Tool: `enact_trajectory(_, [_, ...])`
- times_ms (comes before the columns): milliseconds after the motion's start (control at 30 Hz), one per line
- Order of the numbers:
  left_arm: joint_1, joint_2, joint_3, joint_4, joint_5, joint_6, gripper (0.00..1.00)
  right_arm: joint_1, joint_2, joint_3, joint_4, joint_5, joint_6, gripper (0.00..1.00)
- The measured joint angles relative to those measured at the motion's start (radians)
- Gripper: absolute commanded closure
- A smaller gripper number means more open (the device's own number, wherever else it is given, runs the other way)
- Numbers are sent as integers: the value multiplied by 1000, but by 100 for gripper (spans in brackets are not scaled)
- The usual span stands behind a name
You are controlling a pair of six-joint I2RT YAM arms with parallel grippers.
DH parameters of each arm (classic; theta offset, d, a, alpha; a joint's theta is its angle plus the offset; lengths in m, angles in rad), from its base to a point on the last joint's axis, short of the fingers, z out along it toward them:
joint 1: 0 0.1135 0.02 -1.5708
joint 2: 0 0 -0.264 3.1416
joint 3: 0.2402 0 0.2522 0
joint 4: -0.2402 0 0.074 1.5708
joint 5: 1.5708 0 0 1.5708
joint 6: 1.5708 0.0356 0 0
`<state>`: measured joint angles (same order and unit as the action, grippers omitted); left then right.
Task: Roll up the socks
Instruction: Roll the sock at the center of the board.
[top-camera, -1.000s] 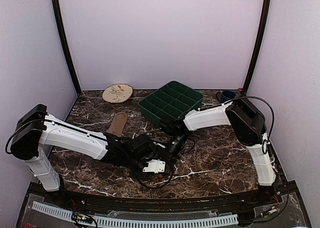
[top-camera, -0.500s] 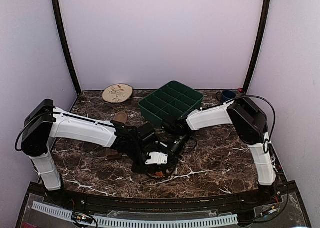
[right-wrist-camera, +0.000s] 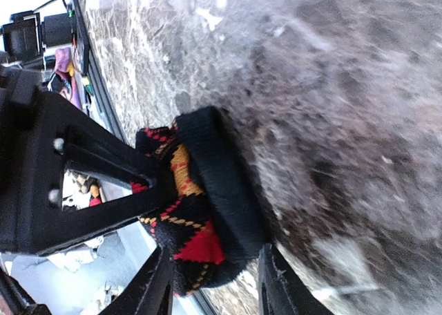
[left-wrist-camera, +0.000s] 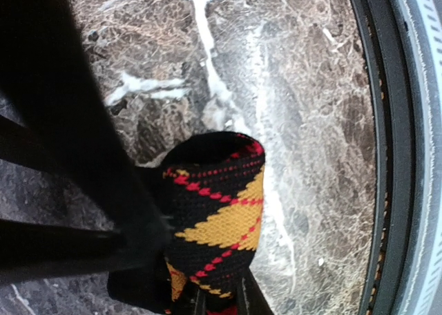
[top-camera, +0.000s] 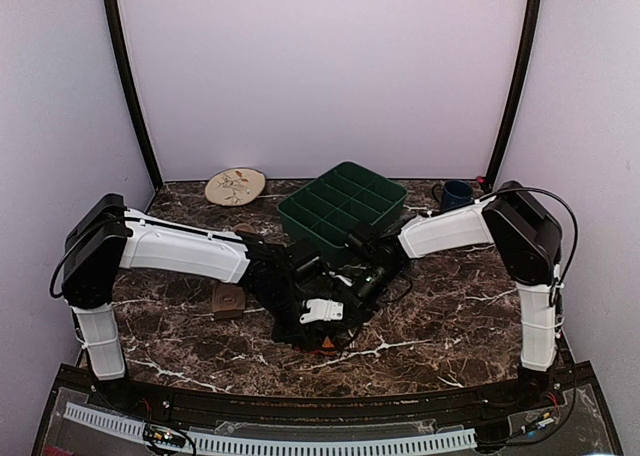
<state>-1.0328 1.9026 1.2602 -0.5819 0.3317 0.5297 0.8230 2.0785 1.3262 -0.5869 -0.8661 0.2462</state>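
Desk: the closest part of the desk (top-camera: 450, 316) is dark stone with white lines
Argyle sock: the argyle sock (left-wrist-camera: 221, 211) lies on the desk near my front edge, right under both my wrists; it is black with red and yellow diamonds, and it is bunched into a fat fold, not a neat roll yet
Right jaws: one finger sits on each side of the sock's end but they are opening with space around the cloth, so I think they no longer hold the argyle sock
Left jaws: one dark finger is pressed on the side of the sock, and the jaws are nearly closed, so I think they pinch the sock
How it will feel: I think it is soft, light and squashy; it will not break, but it may flop open if I let go, and it may slide on the smooth stone
Where to hold: the thick folded part, pinching all the layers at once, not a loose edge
Brown board: the brown wooden board is on my left, a little farther back, apart from the argyle sock; it looks long, flat and stiff
In the way: my two sets of jaws are very close together and could bump; the green tray (top-camera: 298, 228) stands just behind my wrists
Far back: the plate (top-camera: 250, 181) on the left and the blue cup (top-camera: 456, 191) on the right, both well apart from the argyle sock
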Motion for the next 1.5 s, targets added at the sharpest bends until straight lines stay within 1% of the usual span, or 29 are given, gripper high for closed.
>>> enact_trajectory(233, [16,37,45,-58,77,-29,88,-19,-93,-108,84,48,30,58])
enact_trajectory(367, [37,63,74,-96,119,-45,88,-19,-167,-179,119,112,43,58])
enact_trajectory(667, [59,112,128,-159,190,-63,88,-20,-378,-356,169,379,67,58])
enact_trajectory(833, [60,121,133,-176,216,-67,88,8,-498,-436,209,538,79,58])
enact_trajectory(1000, [62,130,138,-183,236,-68,88,121,-580,-483,242,699,81,58])
enact_trajectory(1267, [65,139,146,-195,255,-68,88,360,-718,-533,274,1028,74,58])
enact_trajectory(1500, [67,147,157,-203,261,-68,88,568,-746,-533,280,1289,26,59])
